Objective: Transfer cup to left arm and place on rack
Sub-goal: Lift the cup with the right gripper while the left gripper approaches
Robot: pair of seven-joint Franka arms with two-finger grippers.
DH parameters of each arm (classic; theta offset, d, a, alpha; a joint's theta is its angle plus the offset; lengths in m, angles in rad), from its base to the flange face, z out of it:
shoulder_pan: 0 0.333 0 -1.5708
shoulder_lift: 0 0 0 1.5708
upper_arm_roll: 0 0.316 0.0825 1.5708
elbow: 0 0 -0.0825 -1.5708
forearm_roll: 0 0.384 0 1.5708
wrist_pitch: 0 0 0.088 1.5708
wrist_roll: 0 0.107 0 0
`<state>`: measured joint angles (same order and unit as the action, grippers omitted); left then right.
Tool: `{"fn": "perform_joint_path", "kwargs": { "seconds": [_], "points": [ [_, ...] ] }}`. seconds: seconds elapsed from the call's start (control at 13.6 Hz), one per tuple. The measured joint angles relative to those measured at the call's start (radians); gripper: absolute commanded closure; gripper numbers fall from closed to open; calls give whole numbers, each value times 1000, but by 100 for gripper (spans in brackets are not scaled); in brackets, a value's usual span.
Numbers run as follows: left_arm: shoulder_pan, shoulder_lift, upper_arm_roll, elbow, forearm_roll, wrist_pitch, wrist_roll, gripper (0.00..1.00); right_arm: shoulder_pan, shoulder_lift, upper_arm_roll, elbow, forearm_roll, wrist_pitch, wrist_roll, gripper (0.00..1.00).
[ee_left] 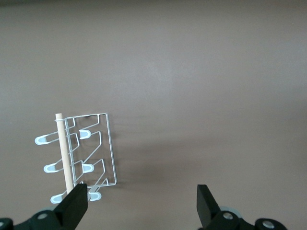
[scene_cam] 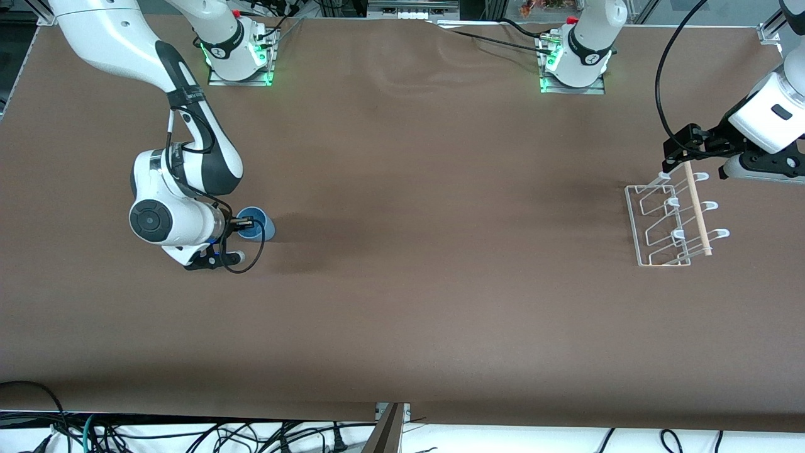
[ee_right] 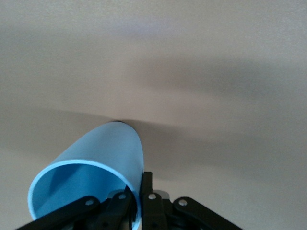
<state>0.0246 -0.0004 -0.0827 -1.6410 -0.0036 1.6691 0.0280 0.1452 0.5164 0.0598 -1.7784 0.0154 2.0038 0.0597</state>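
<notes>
The light-blue cup (scene_cam: 259, 226) is at the right arm's end of the table, tilted, with its mouth toward the right gripper (scene_cam: 246, 222). That gripper is shut on the cup's rim, one finger inside and one outside, as the right wrist view shows (ee_right: 136, 194); there the cup (ee_right: 100, 158) has its base at or just above the table. The white wire rack (scene_cam: 632, 220) with its wooden dowel (scene_cam: 698, 211) stands at the left arm's end. The left gripper (scene_cam: 678, 151) is open and empty over the rack's end nearest the bases; the left wrist view (ee_left: 141, 206) shows the rack (ee_left: 111, 148) below.
The brown table (scene_cam: 427, 251) stretches bare between the cup and the rack. The two arm bases (scene_cam: 239, 56) stand along the table's edge farthest from the front camera. Cables hang below the edge nearest that camera.
</notes>
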Motion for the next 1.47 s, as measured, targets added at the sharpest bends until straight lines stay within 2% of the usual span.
{"fn": "perform_joint_path", "kwargs": {
  "seconds": [0.15,0.29,0.59,0.73,1.03,1.25,1.47],
  "points": [
    [-2,5,-5,0,0,-1,0,0,24,0,4,66,51,-119,62,100],
    [-2,22,-9,0,-12,-17,0,0,65,-1,6,162,145,-215,159,100],
    [-1,74,-10,0,-88,-63,11,0,158,5,10,263,327,-238,368,100],
    [-3,98,-12,0,-124,-69,95,0,192,33,10,312,436,-236,449,100],
    [4,177,-9,0,-358,-77,432,0,214,108,10,420,697,-236,568,100],
    [17,255,-8,1,-555,-76,627,0,255,122,11,463,768,-232,673,100],
    [14,324,-13,1,-719,-69,806,0,342,122,14,495,784,-154,778,100]
  ]
}}
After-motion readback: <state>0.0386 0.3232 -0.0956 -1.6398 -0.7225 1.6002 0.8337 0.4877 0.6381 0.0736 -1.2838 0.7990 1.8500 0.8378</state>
